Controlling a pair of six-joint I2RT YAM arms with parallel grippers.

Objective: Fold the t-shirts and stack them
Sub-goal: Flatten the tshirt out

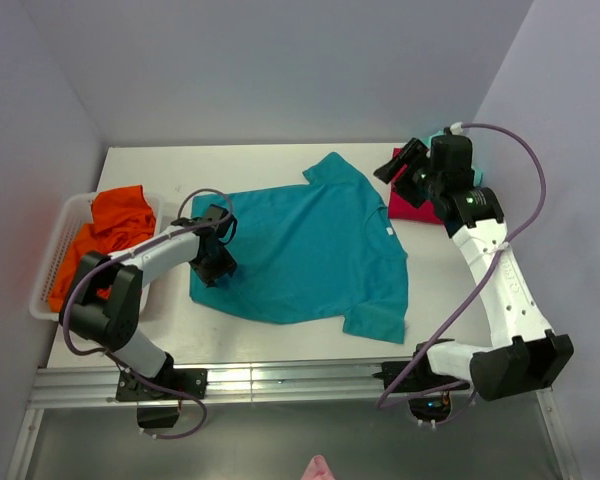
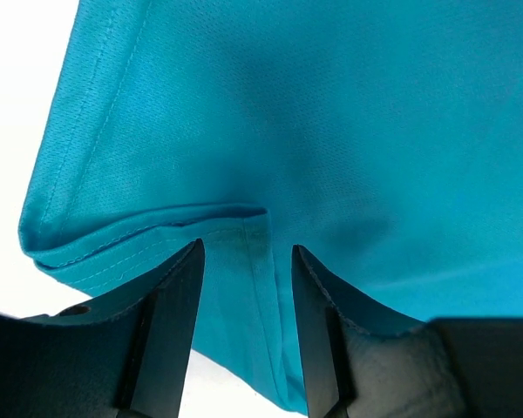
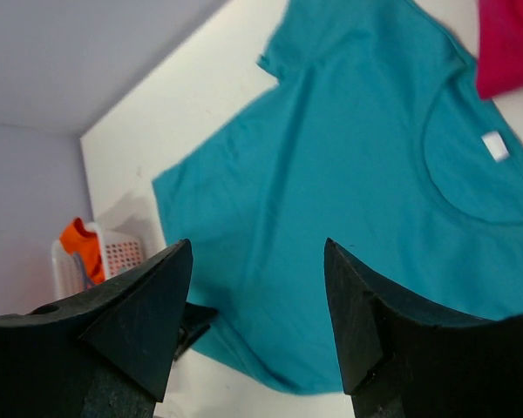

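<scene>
Teal tee [image 1: 310, 240] lies spread flat in the middle of the table [image 1: 230, 170]. Neck points right and hem left, with one sleeve to the rear and one toward the near edge. White label [image 1: 390, 230] shows inside the neck.

Left gripper [image 2: 247, 248] sits at the hem's near-left corner. Jaws are part-way apart and straddle a strip of hem. Cloth lies between the fingers, and no pinch is seen. Beside them the corner is doubled over into a small flap.

Right gripper [image 3: 257, 244] hangs raised over the far right of the table, jaws wide, nothing between them. Red tee [image 1: 412, 207] lies below it as a folded pad, just beside the teal shoulder and partly hidden by the right arm. A sliver of pale teal cloth [image 1: 442, 131] shows behind that gripper, too covered to tell more.

Orange tee [image 1: 115, 225] is crumpled in a basket [image 1: 50, 290] at the left edge. The left arm crosses between the basket and the teal hem.

Teal cloth is a fine matte knit, and the hem has two rows of stitching. Fingers are black, matte and wedge-shaped. Basket is white with lattice walls. Table is smooth and white. A purple cable [image 1: 530, 170] loops along each arm.
</scene>
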